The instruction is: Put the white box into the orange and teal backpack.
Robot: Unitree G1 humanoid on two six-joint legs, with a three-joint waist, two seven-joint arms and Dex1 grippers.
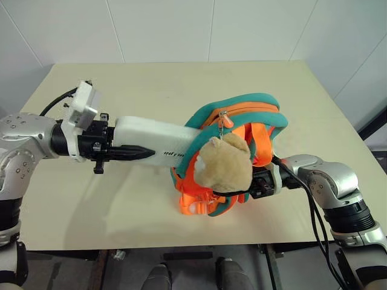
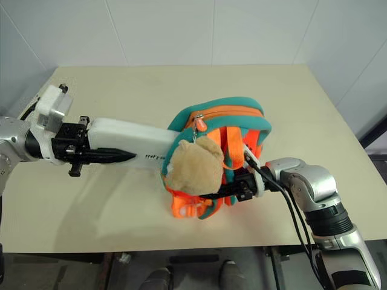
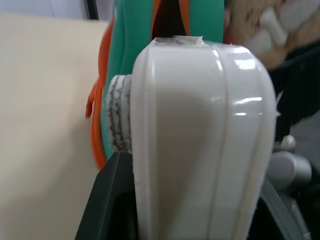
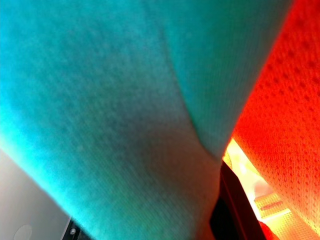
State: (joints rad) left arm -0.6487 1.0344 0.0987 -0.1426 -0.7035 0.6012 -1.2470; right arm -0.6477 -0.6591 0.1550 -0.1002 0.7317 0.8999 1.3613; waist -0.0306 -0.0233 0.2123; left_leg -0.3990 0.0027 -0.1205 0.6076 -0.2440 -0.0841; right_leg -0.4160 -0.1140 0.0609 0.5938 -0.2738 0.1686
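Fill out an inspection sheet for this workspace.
Surface: beige table, bare around the job's things.
Job's things: white box held level, its far end entering the orange and teal backpack; plush bear hangs in front.
Clutter: nothing seen.
Grippers: left claw shut on the white box; right claw grips the backpack's lower edge.
Cables: black cables along the right arm.
Surroundings: white panelled wall behind.
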